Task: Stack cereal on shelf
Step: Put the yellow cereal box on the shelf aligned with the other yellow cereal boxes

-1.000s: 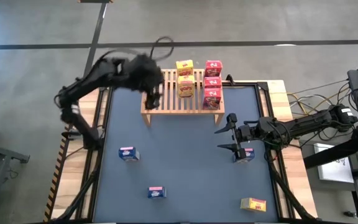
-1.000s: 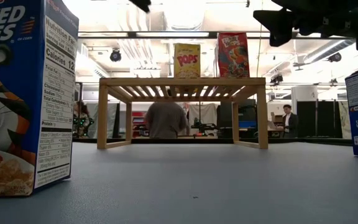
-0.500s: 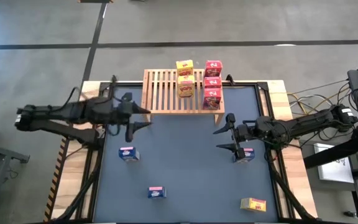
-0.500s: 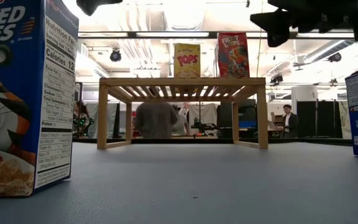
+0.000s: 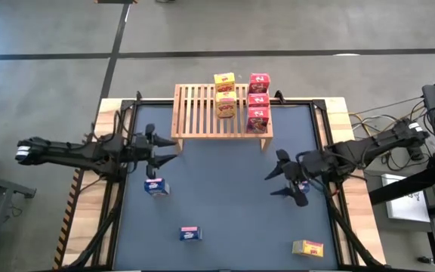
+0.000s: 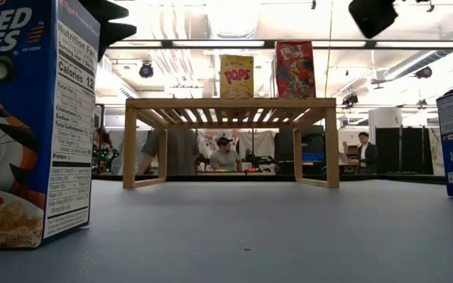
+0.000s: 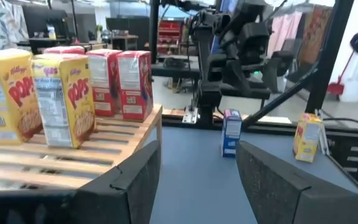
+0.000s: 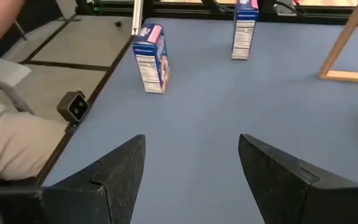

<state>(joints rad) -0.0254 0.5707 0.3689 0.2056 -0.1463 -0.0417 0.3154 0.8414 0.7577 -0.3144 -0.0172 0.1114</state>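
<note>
The wooden slatted shelf (image 5: 202, 113) stands at the table's far middle. On its right part stand two yellow boxes (image 5: 225, 94) and three red boxes (image 5: 258, 100). Two blue boxes (image 5: 155, 187) (image 5: 190, 233) and a yellow box (image 5: 308, 248) stand upright on the blue table. A third blue box (image 7: 231, 132) stands under my right arm. My left gripper (image 5: 174, 149) is open and empty beside the shelf's near left corner, pointing right. My right gripper (image 5: 272, 183) is open and empty above the table's right part, pointing left.
Black rails (image 5: 123, 174) run along the table's left and right edges. A seated person's leg (image 8: 5, 143) shows beyond the table's near edge. People stand in the room behind the shelf (image 6: 171, 149). The shelf's left slats (image 5: 195, 106) are bare.
My left arm has swung from above the shelf's left end toward the table's left and near edges, and has come down beside the shelf's near left corner. My right gripper has moved a little toward the near edge and has turned. Both have stayed open.
</note>
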